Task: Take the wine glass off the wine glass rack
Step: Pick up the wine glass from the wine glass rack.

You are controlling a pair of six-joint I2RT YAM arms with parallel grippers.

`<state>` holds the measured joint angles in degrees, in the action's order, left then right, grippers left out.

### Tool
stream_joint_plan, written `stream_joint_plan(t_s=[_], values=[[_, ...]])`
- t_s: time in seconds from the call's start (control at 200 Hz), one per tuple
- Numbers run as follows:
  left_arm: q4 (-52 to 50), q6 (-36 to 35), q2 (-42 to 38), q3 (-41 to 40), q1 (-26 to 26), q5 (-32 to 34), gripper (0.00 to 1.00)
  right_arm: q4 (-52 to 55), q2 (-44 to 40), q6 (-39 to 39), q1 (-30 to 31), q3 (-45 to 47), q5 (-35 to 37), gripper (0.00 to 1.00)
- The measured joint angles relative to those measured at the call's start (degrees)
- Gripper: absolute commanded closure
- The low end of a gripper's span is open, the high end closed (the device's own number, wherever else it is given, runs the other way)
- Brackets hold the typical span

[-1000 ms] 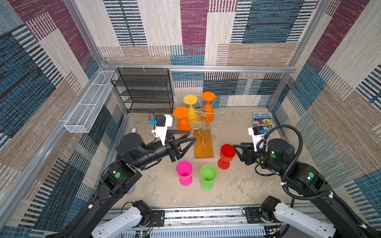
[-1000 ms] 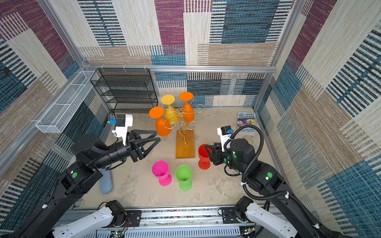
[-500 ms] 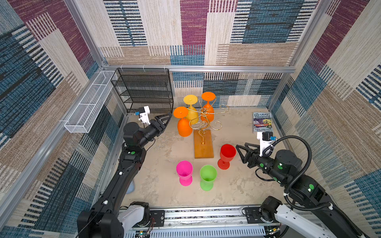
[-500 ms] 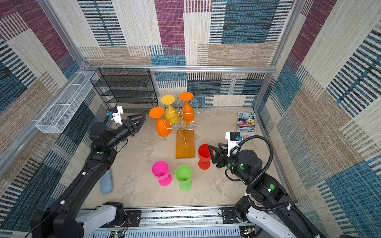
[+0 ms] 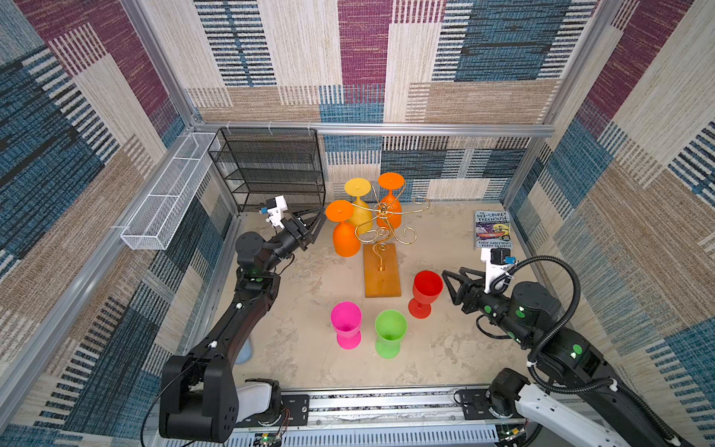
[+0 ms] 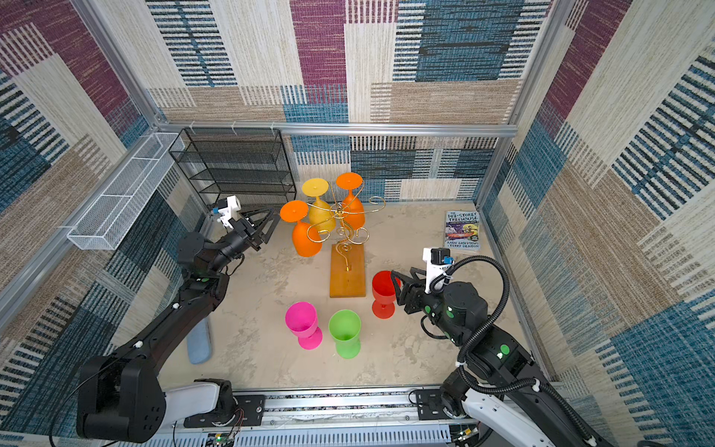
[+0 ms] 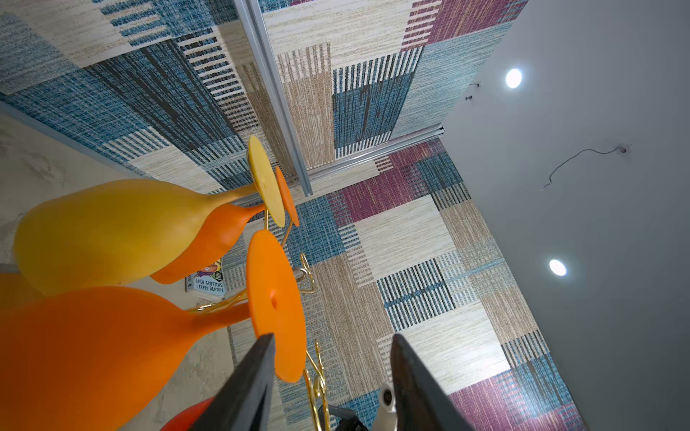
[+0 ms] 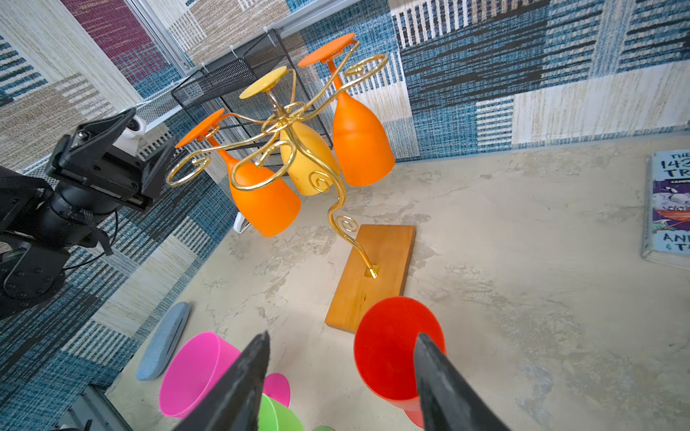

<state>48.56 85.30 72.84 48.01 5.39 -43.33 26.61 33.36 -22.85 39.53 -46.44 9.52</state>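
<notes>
The wine glass rack [image 5: 381, 271] [image 8: 373, 261], gold wire on a wooden base, stands mid-table in both top views. Three glasses hang upside down from it: an orange wine glass [image 5: 345, 240] [image 7: 93, 354] nearest my left arm, a yellow one [image 5: 360, 216] and another orange one [image 5: 389, 216]. My left gripper [image 5: 318, 222] [image 6: 274, 224] [image 7: 332, 343] is open just left of the near orange glass, level with its foot disc [image 7: 274, 302], which sits beside one finger [image 7: 257, 365]. Nothing is gripped. My right gripper [image 5: 449, 286] [image 8: 341, 339] is open beside an upright red glass [image 5: 425, 290] [image 8: 392, 343].
A pink glass [image 5: 346, 323] and a green glass [image 5: 390, 331] stand upright in front of the rack. A book [image 5: 492, 230] lies at the back right. A black mesh shelf [image 5: 271, 166] and a white wire basket [image 5: 170, 189] line the back left. A blue-grey pad [image 6: 199, 340] lies by the left wall.
My left gripper has swung from beside the rack's base down and back to the near orange glass's foot. My right gripper's jaws have widened beside the red glass.
</notes>
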Motion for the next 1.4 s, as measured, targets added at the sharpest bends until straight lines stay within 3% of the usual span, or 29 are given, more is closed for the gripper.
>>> stream_joint_plan(t_s=[0.671,1.397], values=[[-9.8,-6.7,-2.9,0.4,0.0,-0.4,0.50,-1.2,-0.7,0.2,0.0,1.4,0.0,0.36],[-20.1,-14.8,0.7,5.5,2.6,-0.1,0.55,-1.5,-0.1,-0.3,0.0,2.2,0.0,0.36]])
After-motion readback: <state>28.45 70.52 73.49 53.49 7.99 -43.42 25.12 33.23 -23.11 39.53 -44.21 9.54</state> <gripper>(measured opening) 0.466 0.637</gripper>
